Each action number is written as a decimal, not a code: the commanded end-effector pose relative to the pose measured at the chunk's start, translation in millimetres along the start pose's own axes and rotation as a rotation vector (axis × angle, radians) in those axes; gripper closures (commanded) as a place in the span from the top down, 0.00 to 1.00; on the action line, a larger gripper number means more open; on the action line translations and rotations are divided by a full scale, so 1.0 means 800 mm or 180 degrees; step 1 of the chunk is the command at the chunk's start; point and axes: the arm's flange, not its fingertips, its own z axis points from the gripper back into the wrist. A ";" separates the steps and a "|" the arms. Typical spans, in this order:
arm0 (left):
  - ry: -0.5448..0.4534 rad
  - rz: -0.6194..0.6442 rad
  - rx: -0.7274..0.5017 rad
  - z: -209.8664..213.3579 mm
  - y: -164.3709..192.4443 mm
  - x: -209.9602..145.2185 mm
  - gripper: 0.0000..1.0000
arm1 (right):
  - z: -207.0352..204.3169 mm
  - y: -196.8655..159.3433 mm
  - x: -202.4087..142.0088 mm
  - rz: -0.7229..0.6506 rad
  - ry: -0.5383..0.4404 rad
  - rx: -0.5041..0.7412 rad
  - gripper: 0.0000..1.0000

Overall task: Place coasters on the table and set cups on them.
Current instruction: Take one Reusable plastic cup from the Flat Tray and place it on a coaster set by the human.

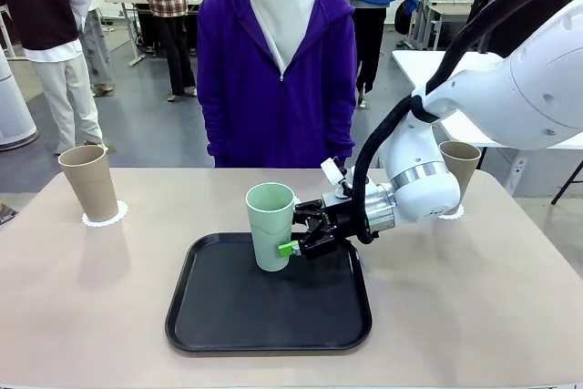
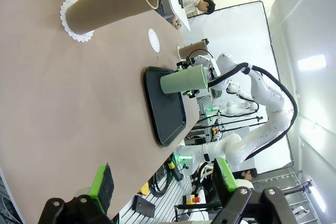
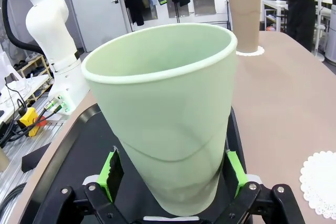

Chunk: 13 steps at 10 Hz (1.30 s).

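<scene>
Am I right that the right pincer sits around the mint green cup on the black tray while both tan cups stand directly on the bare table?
Not quite: the right pincer does sit around the mint green cup on the black tray, but both tan cups stand on white coasters, not on the bare table. The front view shows this.

black tray and a person in purple

a black rounded tray [image 1: 228,316] lies near the front middle, its raised rim glossy; the person in a purple zip hoodie [image 1: 276,70] over a white top stands at the far side, arms down; behind, a white rectangular table [image 1: 428,66] and other people on a grey floor [image 1: 146,125]
</scene>
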 end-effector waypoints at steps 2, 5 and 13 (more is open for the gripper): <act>-0.0027 -0.0009 0.0000 0.002 -0.001 -0.001 1.00 | -0.021 -0.007 -0.006 -0.0041 -0.0070 0.0058 1.00; -0.0027 -0.0009 0.0000 0.002 -0.001 -0.001 1.00 | -0.038 -0.005 -0.005 -0.0037 -0.0048 0.0156 1.00; -0.0027 -0.0009 0.0000 0.002 -0.001 -0.001 1.00 | -0.049 -0.012 -0.012 0.0022 -0.0138 0.0155 0.00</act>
